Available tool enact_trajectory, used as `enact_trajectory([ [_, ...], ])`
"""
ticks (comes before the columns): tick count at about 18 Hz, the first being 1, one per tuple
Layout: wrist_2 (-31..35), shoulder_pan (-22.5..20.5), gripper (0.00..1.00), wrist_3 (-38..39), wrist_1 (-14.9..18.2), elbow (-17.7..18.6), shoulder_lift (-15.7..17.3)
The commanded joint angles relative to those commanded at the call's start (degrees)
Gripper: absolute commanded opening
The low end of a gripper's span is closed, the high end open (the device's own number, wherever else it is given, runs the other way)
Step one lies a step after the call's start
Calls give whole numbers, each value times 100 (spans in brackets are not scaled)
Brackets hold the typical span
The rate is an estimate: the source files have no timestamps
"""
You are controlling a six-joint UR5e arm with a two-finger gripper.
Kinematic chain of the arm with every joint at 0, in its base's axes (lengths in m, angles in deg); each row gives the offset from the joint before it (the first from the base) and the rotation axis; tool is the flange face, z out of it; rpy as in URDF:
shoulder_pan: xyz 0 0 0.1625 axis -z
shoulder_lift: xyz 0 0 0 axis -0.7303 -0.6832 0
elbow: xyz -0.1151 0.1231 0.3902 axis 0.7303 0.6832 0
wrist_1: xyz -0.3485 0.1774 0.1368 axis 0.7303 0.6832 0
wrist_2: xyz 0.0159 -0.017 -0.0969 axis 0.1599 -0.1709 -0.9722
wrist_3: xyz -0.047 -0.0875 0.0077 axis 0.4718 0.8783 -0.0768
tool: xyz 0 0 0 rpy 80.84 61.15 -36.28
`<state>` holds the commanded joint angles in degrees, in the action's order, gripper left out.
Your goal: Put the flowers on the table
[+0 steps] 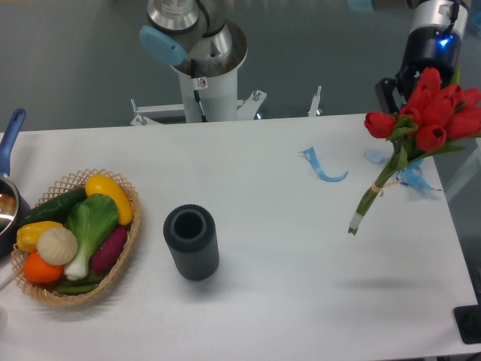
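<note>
Flowers: the flowers (432,113), a bunch of red tulips with green stems tied near the ends, hang tilted in the air at the right side, blooms up by the arm, stem ends pointing down-left, clear of the surface; a faint shadow lies on the counter below.
Gripper: the gripper (415,94) sits behind the blooms at the top right; the tulip heads hide most of the jaws, but they are clenched on the bunch.
Counter: the white counter (285,256) fills most of the view.
Vase: a dark ribbed vase (191,242) stands upright left of centre, well apart from the flowers.
Basket: a wicker basket (129,252) of vegetables rests at the left.
Ribbon: a blue ribbon scrap (322,167) lies near the far edge.
Pot: a pot (9,203) with a blue handle is cut off at the left edge.
</note>
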<state>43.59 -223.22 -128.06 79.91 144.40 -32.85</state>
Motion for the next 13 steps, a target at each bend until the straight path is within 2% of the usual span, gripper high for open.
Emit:
enact_trajectory([
  [13,-9,-9,17,9,0,-26,-9],
])
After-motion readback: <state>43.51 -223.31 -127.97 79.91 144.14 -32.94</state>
